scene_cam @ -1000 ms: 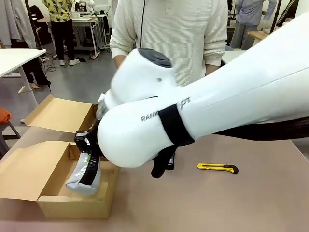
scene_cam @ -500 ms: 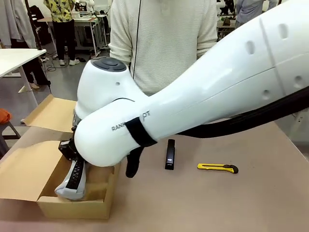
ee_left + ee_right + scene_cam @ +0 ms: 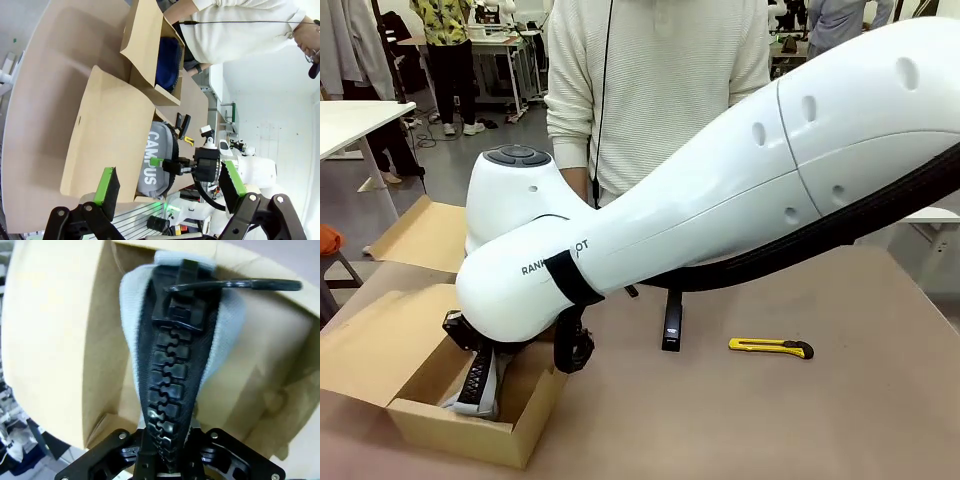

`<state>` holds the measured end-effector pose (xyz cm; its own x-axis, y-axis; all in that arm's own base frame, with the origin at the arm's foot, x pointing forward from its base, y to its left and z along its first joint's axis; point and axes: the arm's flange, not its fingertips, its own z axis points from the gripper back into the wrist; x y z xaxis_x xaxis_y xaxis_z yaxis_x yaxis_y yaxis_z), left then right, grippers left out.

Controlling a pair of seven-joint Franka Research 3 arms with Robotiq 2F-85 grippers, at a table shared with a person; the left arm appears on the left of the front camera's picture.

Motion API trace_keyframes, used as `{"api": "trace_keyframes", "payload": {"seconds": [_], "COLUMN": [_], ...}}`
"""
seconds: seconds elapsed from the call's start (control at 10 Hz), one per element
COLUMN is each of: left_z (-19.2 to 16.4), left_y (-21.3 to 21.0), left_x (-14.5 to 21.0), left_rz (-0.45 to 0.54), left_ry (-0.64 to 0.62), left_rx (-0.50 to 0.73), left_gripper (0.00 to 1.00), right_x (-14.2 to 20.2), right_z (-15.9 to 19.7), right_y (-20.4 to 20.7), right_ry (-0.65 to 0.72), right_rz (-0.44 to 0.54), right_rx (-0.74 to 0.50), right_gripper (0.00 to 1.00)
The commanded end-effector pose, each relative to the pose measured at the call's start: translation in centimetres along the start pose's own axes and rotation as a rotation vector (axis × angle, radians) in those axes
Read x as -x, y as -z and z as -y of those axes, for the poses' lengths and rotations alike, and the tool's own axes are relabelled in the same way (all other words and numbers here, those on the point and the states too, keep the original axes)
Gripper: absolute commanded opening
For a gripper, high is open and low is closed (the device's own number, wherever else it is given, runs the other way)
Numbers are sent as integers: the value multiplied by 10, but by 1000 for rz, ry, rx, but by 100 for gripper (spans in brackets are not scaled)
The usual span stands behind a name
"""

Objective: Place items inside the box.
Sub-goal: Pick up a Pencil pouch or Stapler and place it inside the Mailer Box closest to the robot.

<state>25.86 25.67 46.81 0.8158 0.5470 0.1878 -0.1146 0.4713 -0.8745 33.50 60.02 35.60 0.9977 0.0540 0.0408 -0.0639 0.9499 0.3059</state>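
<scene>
**Pencil case now down inside the box**

My right claw point(image 3: 475, 355) stays clenched on the grey pencil case point(image 3: 492, 392). In the last second I have sunk it from the rim of the box point(image 3: 450, 440) to down between the walls. Letting go looks like the next step. My left claw point(image 3: 169, 182) hangs open and empty. The stapler point(image 3: 672, 320) and yellow knife point(image 3: 770, 346) wait on the table point(image 3: 770, 420).

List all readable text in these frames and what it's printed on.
"CAMPUS": white print on the grey pencil case, sideways in the left wrist view.
"RANK" then "OT": on the right arm, interrupted by a black strap.
Background print is too small to read.
</scene>
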Motion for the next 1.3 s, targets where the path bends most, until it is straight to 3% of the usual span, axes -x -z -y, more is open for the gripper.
{"api": "trace_keyframes", "payload": {"seconds": [0.0,0.4,0.7,1.2], "left_z": [1,1,1,1], "left_y": [0,0,0,0], "left_x": [1,1,1,1], "left_rz": [0,0,0,0], "left_ry": [18,18,18,18], "left_rx": [11,11,11,11], "left_gripper": [100,100,100,100], "right_x": [-8,-12,-12,-11], "right_z": [-9,-8,-7,-1], "right_y": [5,12,11,4], "right_ry": [60,69,64,78], "right_rz": [-8,-28,-43,-32], "right_rx": [10,-9,-13,-52], "right_gripper": [5,5,97,100]}}
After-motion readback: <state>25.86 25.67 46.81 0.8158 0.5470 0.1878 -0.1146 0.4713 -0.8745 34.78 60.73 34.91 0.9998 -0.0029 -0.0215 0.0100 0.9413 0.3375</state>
